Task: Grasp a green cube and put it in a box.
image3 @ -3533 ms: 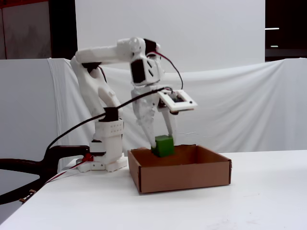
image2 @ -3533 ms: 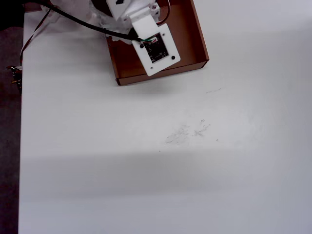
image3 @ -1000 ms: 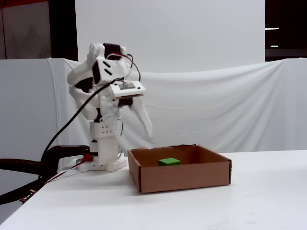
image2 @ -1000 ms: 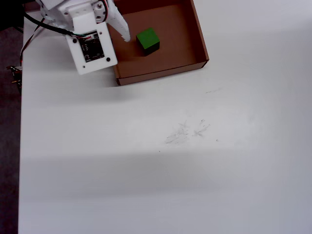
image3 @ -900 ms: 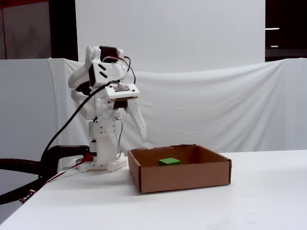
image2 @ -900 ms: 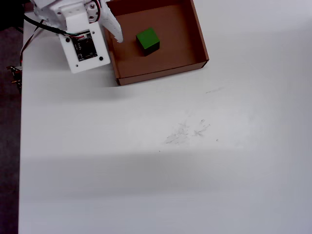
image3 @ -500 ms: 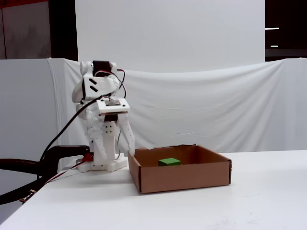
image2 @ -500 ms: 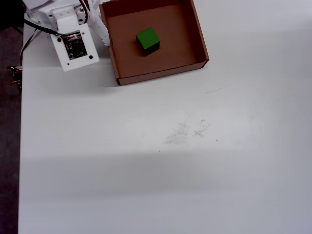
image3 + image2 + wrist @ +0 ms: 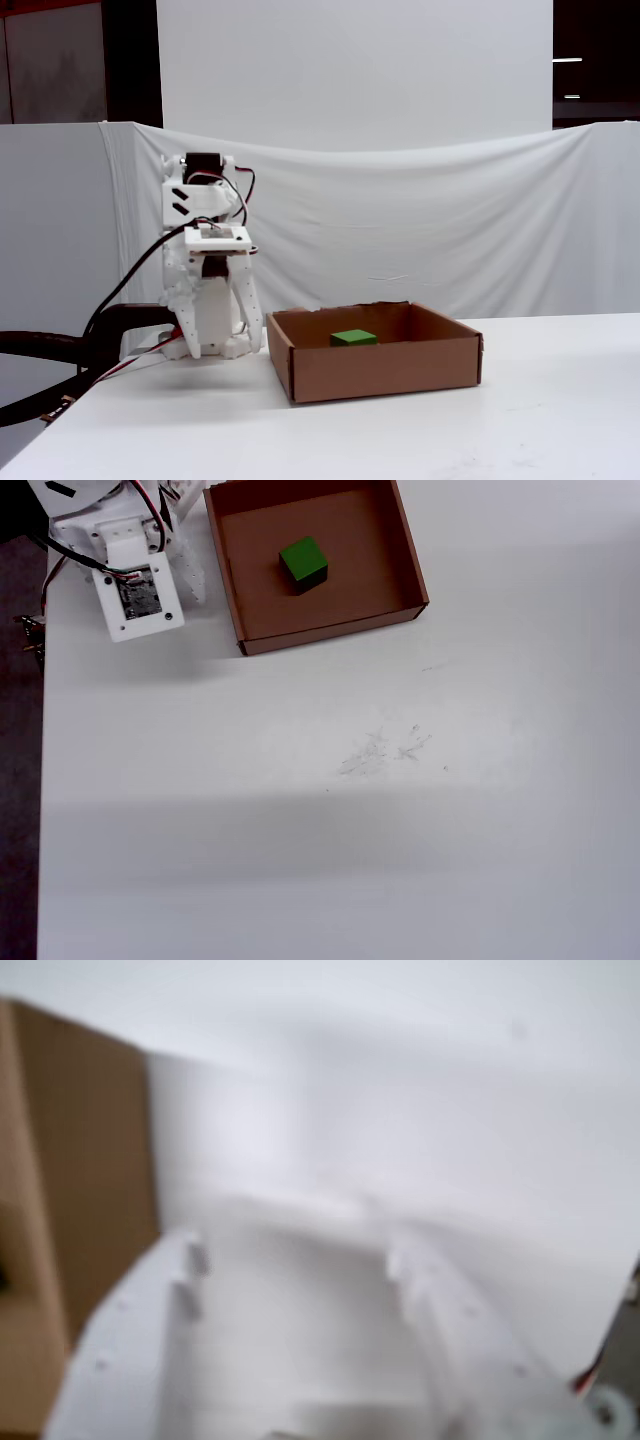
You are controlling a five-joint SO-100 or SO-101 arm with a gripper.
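Green cube (image 9: 303, 562), one, inside one cardboard box (image 9: 405, 555), end effector (image 9: 290, 1255) spread apart, empty

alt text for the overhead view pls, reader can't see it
A green cube sits inside a shallow brown cardboard box at the top of a white table. The white robot arm, its gripper empty, is folded beside the box's left wall.

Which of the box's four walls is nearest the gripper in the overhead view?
The left wall of the box, running beside the gripper. The opposite wall lies beyond the green cube, farther right.
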